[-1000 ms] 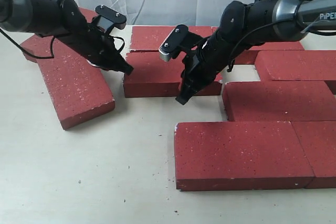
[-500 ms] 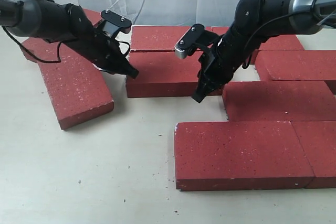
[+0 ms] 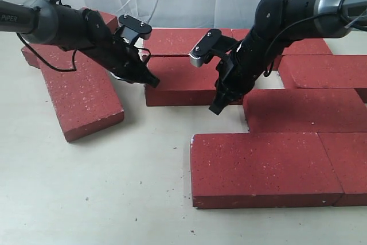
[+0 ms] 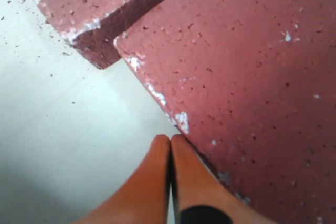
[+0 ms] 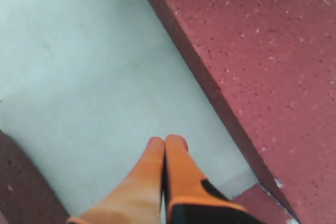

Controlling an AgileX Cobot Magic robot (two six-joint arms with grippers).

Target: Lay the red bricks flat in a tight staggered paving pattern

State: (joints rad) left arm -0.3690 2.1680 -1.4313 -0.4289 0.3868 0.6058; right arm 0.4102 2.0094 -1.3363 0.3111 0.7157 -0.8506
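Several dark-red bricks lie flat on the pale table. The middle brick [image 3: 183, 81] lies in front of a back brick [image 3: 178, 41]. My left gripper [image 3: 153, 81] is shut and empty, its tips against that middle brick's left end; the left wrist view shows the shut fingertips [image 4: 169, 139] at the edge of the brick [image 4: 252, 77]. My right gripper [image 3: 215, 109] is shut too, empty, with its tip down by the middle brick's front right corner, next to another brick [image 3: 304, 110]. Its wrist view has the gripper [image 5: 165, 140] over bare table beside a brick [image 5: 262, 51].
An angled brick [image 3: 80, 96] lies at the left, partly over another [image 3: 31, 55]. A long brick [image 3: 264, 164] and its neighbour [image 3: 347, 164] form the front row. More bricks [image 3: 327, 70] sit at the right and back right [image 3: 298, 50]. White cloth hangs behind.
My left gripper has moved right and the middle brick has slid right with it. The right gripper shifted right, then held near the brick's front right corner.
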